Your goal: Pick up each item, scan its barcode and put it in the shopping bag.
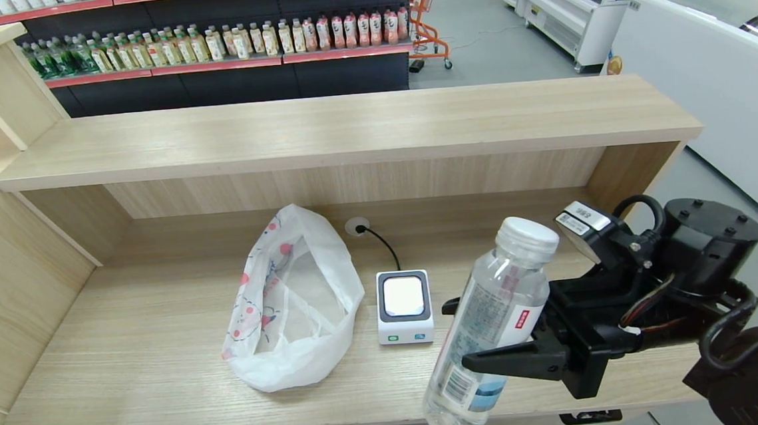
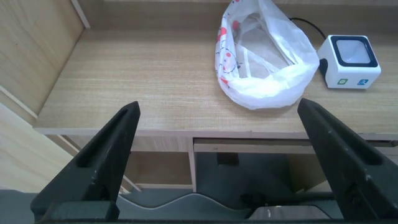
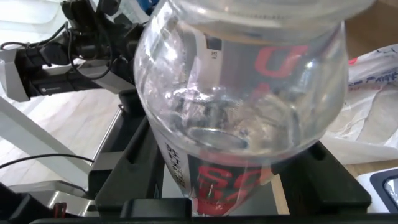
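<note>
My right gripper [image 1: 494, 334] is shut on a clear water bottle [image 1: 487, 325] with a white cap, held tilted above the counter's front right, just right of the scanner [image 1: 404, 305]. The bottle's barcode faces the front, low on its label. In the right wrist view the bottle [image 3: 249, 106] sits close between the fingers. The white shopping bag [image 1: 292, 305] with red print lies open on the counter, left of the scanner. From the left wrist view my left gripper [image 2: 221, 162] stands open with nothing in it, off the counter's front edge, the bag [image 2: 264, 56] and scanner [image 2: 349, 61] beyond it.
The wooden counter [image 1: 135, 349] has a raised back ledge and side walls. A black cable [image 1: 381, 242] runs from the scanner to a hole in the back. Drink shelves and freezers stand in the room behind.
</note>
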